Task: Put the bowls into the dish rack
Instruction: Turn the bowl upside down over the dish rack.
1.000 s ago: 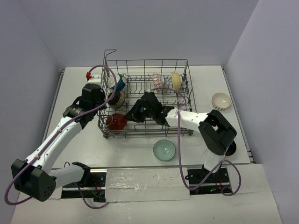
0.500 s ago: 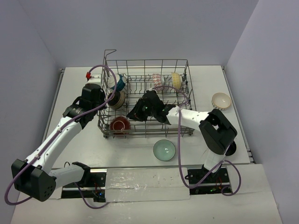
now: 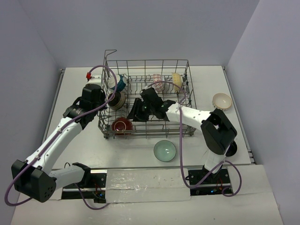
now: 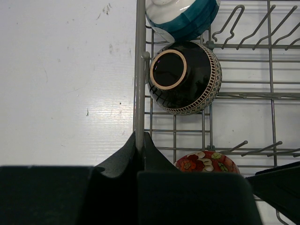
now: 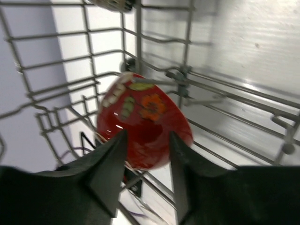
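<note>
The right gripper (image 5: 147, 138) has let go of the red bowl (image 3: 122, 125): its fingers stand parted with nothing between them, and the bowl sits just beyond the tips. A second ago that gripper lay in about the same place; since then it has moved only slightly and its jaws have spread wider. The red bowl has shifted a little to the right and now rests tilted among the wires in the front left corner of the rack, its underside with the foot ring now showing from above. The left gripper (image 4: 139, 140) has not moved: it is clamped tight on the wire of the rack's left wall, just as it was earlier. Beside it inside the rack the black bowl (image 4: 185, 77) lies with its foot ring toward the wrist camera, and the teal bowl (image 4: 183, 16) sits just behind it, both where they were. The patterned bowl (image 3: 157, 79) and the cream bowl (image 3: 176, 80) stand at the far side of the rack, unchanged. On the table (image 3: 75, 84) the green bowl (image 3: 165, 150) lies in front of the rack and the white bowl (image 3: 222, 100) to its right, neither having moved.
</note>
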